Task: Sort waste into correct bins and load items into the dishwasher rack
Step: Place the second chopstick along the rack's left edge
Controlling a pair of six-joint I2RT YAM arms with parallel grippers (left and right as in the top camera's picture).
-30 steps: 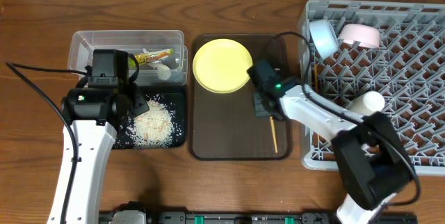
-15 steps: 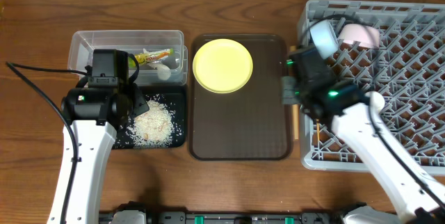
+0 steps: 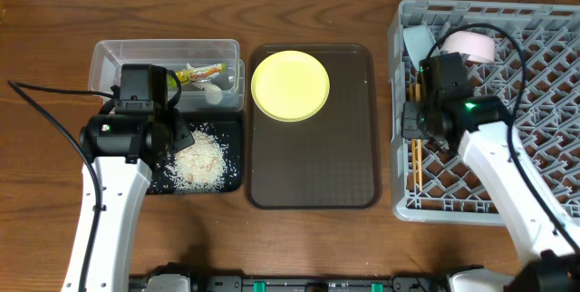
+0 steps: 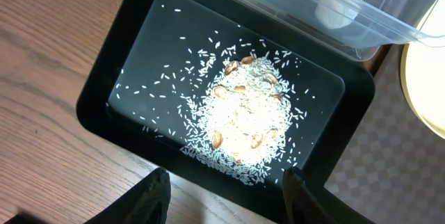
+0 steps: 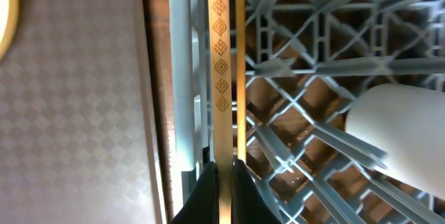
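Observation:
My right gripper (image 5: pixel 222 172) is shut on a wooden chopstick (image 5: pixel 221 64), held over the left edge of the grey dishwasher rack (image 3: pixel 544 102); chopsticks (image 3: pixel 417 160) show there in the overhead view. A light blue bowl (image 3: pixel 419 40), a pale pink-white bowl (image 3: pixel 471 45) and a white cup (image 5: pixel 400 133) sit in the rack. The yellow plate (image 3: pixel 290 85) lies on the brown serving tray (image 3: pixel 317 174). My left gripper (image 4: pixel 226 196) is open above the left side of the black tray (image 4: pixel 125 64) with rice (image 4: pixel 243 109). The clear container (image 3: pixel 118 61) holds the wrapper (image 3: pixel 201 73) and white paper (image 3: pixel 214 95).
The brown serving tray lies between the black tray and the rack. Bare wooden table (image 3: pixel 317 247) runs along the front and the back. The left arm's cable (image 3: pixel 45 111) trails over the table at the left.
My right gripper has carried the chopstick rightward from the brown tray to over the rack's left edge. The left arm has not moved.

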